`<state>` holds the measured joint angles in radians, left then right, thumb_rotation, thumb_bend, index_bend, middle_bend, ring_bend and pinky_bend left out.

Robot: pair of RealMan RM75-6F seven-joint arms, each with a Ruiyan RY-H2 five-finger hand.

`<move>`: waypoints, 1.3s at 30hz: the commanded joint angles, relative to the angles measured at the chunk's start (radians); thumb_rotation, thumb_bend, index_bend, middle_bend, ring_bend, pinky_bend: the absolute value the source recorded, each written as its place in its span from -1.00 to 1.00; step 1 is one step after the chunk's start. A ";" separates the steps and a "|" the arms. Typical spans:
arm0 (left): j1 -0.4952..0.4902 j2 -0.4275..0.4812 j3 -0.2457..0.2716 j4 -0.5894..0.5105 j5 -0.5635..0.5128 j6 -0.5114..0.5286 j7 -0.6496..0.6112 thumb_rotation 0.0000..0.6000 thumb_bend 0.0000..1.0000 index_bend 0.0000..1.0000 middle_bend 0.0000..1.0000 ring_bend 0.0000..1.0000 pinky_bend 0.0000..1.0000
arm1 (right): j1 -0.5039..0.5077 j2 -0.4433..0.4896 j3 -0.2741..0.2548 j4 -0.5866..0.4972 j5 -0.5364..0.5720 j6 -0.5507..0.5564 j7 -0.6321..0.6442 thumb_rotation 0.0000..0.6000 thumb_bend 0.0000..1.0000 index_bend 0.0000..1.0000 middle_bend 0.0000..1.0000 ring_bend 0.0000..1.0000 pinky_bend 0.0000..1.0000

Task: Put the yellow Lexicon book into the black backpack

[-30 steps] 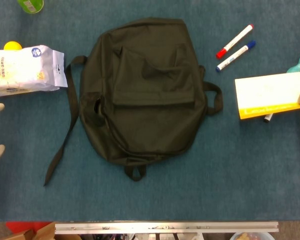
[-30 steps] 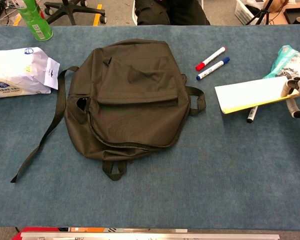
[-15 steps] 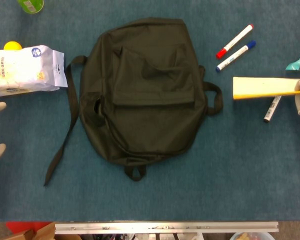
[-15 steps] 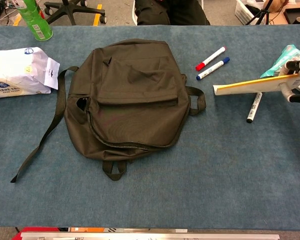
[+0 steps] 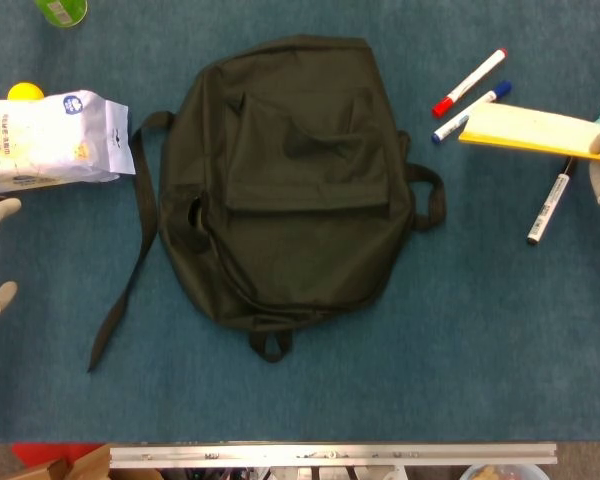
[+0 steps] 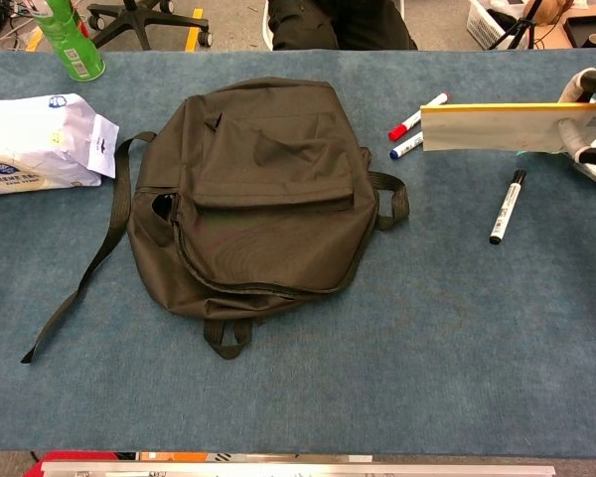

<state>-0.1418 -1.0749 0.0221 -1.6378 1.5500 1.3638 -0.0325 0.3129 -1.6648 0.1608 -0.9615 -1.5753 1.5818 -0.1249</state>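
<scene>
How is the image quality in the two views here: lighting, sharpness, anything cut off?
Head view: even, soft light, slightly soft focus; the black backpack shows little fold detail, and both hands are cropped at the frame edges. Chest view: sharper, flat lighting, faint shadow under the yellow book; the right hand is cut by the right edge.

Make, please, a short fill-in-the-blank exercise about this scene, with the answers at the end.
1. The yellow book is held by the robot's ____ hand.
2. The marker with the ____ cap lies alone on the table, below the held book.
3. The black backpack lies ____ on the table.
4. The white bag lies to the ____ of the backpack in both views.

Answers: right; black; flat; left
</scene>
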 commanded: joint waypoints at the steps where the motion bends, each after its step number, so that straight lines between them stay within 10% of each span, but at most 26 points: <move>1: -0.012 0.009 -0.003 -0.004 0.003 -0.013 0.010 1.00 -0.64 -0.63 -0.62 -0.60 -0.63 | 0.010 0.016 0.003 -0.004 -0.014 0.012 0.005 1.00 -0.28 0.69 0.42 0.07 0.13; 18: -0.235 0.065 0.036 -0.038 0.225 -0.229 -0.125 1.00 -0.64 -0.63 -0.62 -0.60 -0.63 | 0.016 0.230 0.046 -0.241 -0.051 0.099 -0.046 1.00 -0.29 0.69 0.44 0.09 0.15; 39: -0.486 -0.204 0.013 0.045 0.244 -0.476 -0.058 1.00 -0.64 -0.65 -0.65 -0.61 -0.63 | -0.037 0.355 0.032 -0.403 -0.081 0.153 -0.066 1.00 -0.31 0.70 0.46 0.11 0.18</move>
<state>-0.6113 -1.2597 0.0386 -1.6101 1.8038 0.9030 -0.0941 0.2763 -1.3098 0.1936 -1.3643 -1.6564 1.7340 -0.1905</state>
